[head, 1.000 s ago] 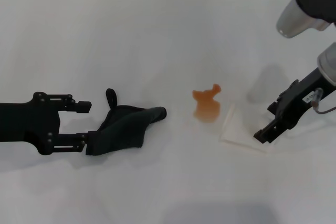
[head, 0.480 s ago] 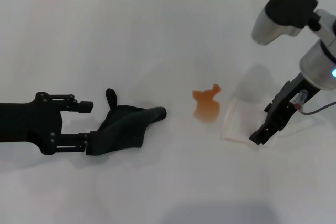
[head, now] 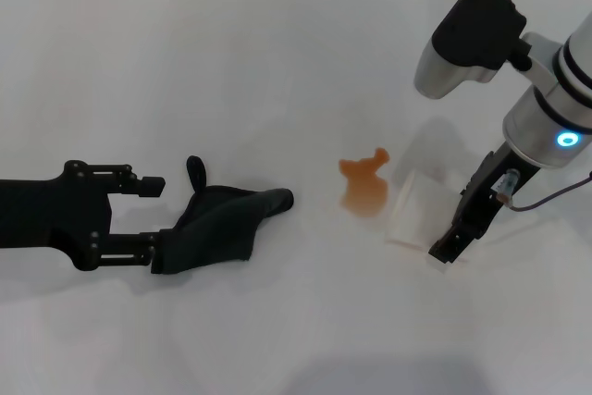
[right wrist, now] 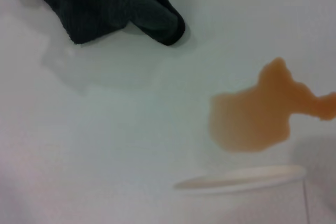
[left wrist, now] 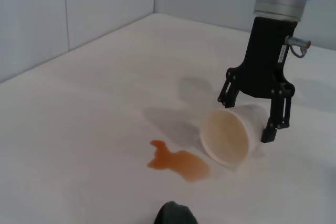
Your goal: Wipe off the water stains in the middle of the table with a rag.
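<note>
The water stains (head: 363, 187) are one orange blotch in the middle of the white table (head: 277, 62); they also show in the left wrist view (left wrist: 178, 162) and the right wrist view (right wrist: 257, 116). The dark rag (head: 217, 224) lies flat to their left, loop tab up; it also shows in the right wrist view (right wrist: 105, 3). My left gripper (head: 148, 217) is open at the rag's left edge, its lower finger above the cloth. My right gripper (head: 435, 228) is right of the stain, open around a pale translucent cup (head: 412, 212) lying on its side with its mouth toward the stain.
The cup (left wrist: 228, 139) rests on the table right beside the stain, with the right gripper's fingers (left wrist: 273, 124) on either side of it. A grey wall runs along the table's far edge. Bare table lies between rag and stain.
My right arm has moved down to the cup. The left arm and the rag have not moved.
</note>
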You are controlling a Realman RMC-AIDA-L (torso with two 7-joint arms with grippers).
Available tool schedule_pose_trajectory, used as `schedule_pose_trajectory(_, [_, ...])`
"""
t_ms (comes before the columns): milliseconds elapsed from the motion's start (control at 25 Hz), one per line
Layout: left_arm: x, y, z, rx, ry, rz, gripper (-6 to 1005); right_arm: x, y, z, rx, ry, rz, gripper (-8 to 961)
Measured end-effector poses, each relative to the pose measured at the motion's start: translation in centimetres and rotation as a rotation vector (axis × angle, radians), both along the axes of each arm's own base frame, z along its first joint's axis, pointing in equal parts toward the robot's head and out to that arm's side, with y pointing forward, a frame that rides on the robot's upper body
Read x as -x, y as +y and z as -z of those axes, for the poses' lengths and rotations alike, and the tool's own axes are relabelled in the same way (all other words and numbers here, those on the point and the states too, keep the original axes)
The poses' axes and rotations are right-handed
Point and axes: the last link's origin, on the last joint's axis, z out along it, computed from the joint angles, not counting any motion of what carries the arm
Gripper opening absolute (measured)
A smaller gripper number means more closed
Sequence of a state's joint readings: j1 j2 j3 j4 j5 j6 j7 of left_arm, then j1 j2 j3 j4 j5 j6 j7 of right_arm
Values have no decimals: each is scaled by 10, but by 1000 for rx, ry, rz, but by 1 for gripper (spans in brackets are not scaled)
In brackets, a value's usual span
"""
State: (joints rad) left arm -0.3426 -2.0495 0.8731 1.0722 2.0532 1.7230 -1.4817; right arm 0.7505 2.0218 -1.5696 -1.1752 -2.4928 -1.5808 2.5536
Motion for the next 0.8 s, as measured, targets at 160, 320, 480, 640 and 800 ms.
schedule_pose_trajectory(160, [0, 0, 1, 0, 2, 0, 701, -2, 1, 3, 3, -8, -1, 842])
schedule_pose_trajectory(320, [1, -1, 1, 1, 3, -3, 701, -2, 1, 4, -2, -6, -3, 817])
schedule_pose_trajectory(480, [1, -1, 1, 1, 3, -5, 701, -2, 0, 3, -1, -3, -4, 792])
schedule_pose_trajectory(640, [2, -1, 1, 1, 3, -6, 701, -3, 0, 3, 2, 1, -5, 768])
schedule_pose_trajectory(800, [2, -1, 1, 1, 3, -6, 701, -4, 0, -8, -28, 31, -8, 744])
